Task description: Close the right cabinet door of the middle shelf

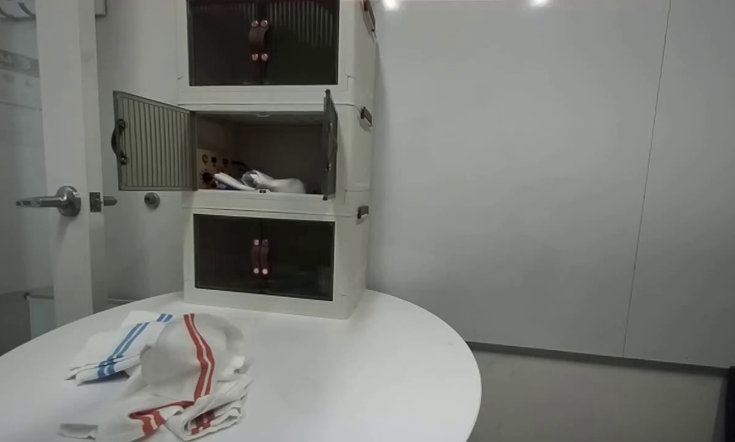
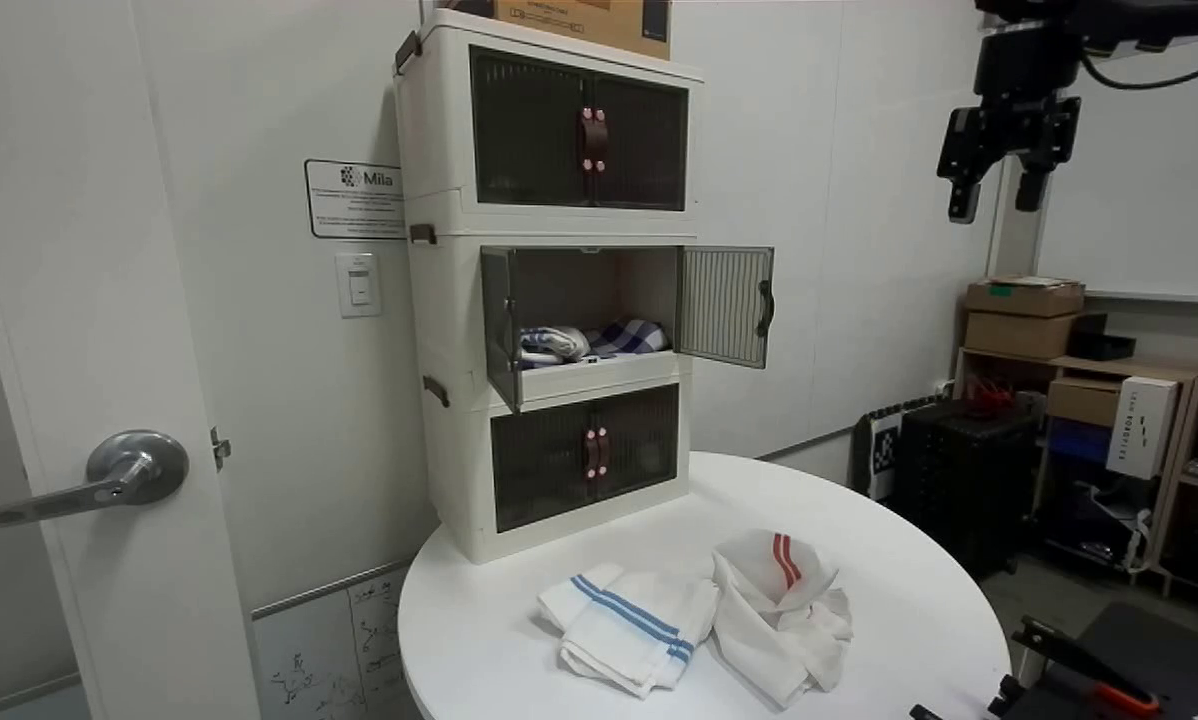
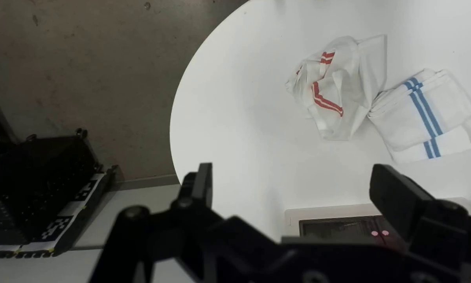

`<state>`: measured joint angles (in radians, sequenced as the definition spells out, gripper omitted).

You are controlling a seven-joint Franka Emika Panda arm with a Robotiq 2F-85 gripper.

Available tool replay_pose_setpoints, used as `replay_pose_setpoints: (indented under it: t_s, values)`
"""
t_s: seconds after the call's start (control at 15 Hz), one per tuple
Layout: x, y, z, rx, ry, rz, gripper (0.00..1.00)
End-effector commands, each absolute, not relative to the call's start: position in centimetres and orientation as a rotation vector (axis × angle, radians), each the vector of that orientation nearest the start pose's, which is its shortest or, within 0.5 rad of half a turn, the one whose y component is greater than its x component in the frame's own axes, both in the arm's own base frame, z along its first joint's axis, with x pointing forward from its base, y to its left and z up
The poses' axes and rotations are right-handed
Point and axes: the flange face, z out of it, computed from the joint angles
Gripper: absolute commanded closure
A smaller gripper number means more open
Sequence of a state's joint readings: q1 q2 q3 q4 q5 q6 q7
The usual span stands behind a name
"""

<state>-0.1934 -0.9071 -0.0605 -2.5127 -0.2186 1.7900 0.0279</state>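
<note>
Standing open, right door (image 2: 725,306), fingers (image 2: 963,202) well away

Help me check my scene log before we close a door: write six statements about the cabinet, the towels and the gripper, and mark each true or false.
1. The right cabinet door of the middle shelf stands open. True.
2. It is the only open door on that tier. False: the left door is open too.
3. The gripper is open. True.
4. It is touching the right cabinet door. False: it hangs apart from that door.
5. The blue-striped towel and the red-striped towel lie on the table. True.
6. The middle shelf holds nothing. False: cloth lies inside it.
</note>
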Motion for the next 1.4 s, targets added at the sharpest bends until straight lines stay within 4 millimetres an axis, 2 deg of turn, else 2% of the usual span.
replay_pose_setpoints:
  t_s: [0.0, 0.13, 0.4, 0.6, 0.93, 1.33]
  values:
    - [30.6, -10.5, 57.3, -3.296, 0.281, -0.304, 0.00]
    - [32.3, -11.3, 56.9, -3.285, 0.229, -0.320, 0.00]
    - [37.2, -13.4, 56.2, -3.294, 0.095, -0.326, 0.00]
    - [41.1, -14.4, 56.7, -3.282, -0.052, -0.333, 0.00]
    - [46.8, -14.7, 57.8, -3.258, -0.293, -0.361, 0.00]
    - [50.9, -16.0, 58.4, -3.165, -0.476, -0.415, 0.00]
